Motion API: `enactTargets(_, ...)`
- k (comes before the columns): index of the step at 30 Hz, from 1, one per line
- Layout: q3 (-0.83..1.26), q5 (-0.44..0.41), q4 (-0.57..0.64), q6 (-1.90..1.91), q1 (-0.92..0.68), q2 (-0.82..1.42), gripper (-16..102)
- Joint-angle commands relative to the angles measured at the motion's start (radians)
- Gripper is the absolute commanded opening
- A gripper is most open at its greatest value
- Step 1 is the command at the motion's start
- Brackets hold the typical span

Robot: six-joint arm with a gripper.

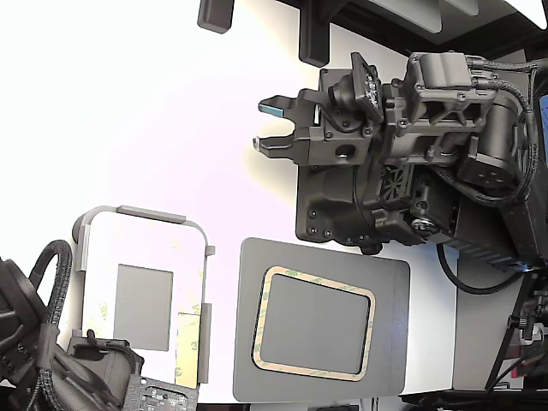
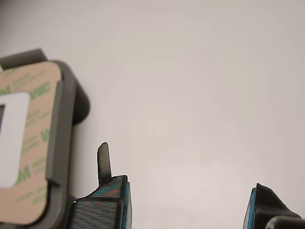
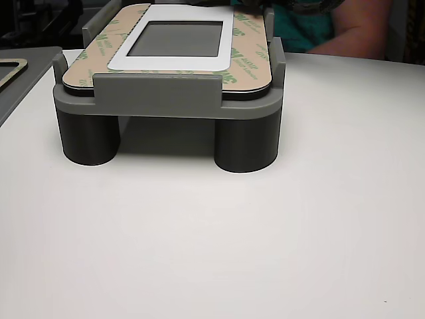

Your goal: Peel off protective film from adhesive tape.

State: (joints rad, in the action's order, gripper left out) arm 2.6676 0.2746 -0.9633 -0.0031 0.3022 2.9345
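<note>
Tan backing paper with green printed marks covers the part sitting in the grey fixture (image 1: 141, 282) at the exterior view's left; a white frame around a dark grey window lies over it. In the other view the same fixture (image 3: 166, 100) stands on round legs, with raised lips gripping the part's edges, and the white table (image 3: 265, 239) stretches bare in front of it.

Toward the middle of the exterior view lies a flat grey plate (image 1: 390, 291). On it sits the protective film (image 1: 315, 276), a narrow tan-yellowish band shaped as a rounded rectangle, with faint green marks along its sides. It outlines a dark grey rectangle and lies flat all the way round, no corner visibly lifted. The adhesive tape cannot be made out separately beneath it. A sliver of the same ring (image 3: 12, 70) shows at the other view's left edge.

Further right and higher in the exterior view, the gripper (image 1: 267, 126) hangs above the white table, well apart from the film, jaws spread wide with nothing between them. The wrist view shows its two blue-edged fingertips (image 2: 112, 200) far apart over bare table, with the fixture's corner (image 2: 71, 102) nearby.
</note>
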Motion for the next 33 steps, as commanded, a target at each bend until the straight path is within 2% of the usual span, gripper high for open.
enactTargets(1,-0.025,0.003,0.008,-0.002,0.012,0.021,100)
enactTargets(15,-0.032,-0.006,0.006,0.002,0.006,0.021,100)
enactTargets(17,-0.061,-0.035,-0.018,0.008,-0.008,0.023,100)
enactTargets(20,-0.057,-0.071,0.006,0.031,-0.031,0.020,100)
enactTargets(21,-0.057,-0.069,0.006,0.029,-0.031,0.018,92)
enactTargets(23,-0.057,-0.069,0.006,0.029,-0.031,0.018,65)
enactTargets(25,-0.063,-0.063,0.008,0.023,-0.031,0.014,50)
enactTargets(27,-0.098,-0.057,0.008,0.014,-0.038,0.009,30)
enactTargets(28,-0.123,-0.061,0.008,0.011,-0.051,-0.002,29)
enactTargets(30,-0.173,-0.083,0.003,-0.005,-0.078,-0.032,13)
enactTargets(31,-0.196,-0.094,-0.003,-0.029,-0.087,-0.048,-2)
enactTargets(32,-0.221,-0.097,-0.018,-0.078,-0.092,-0.067,-10)
enactTargets(33,-0.239,-0.072,-0.029,-0.169,-0.095,-0.086,-10)
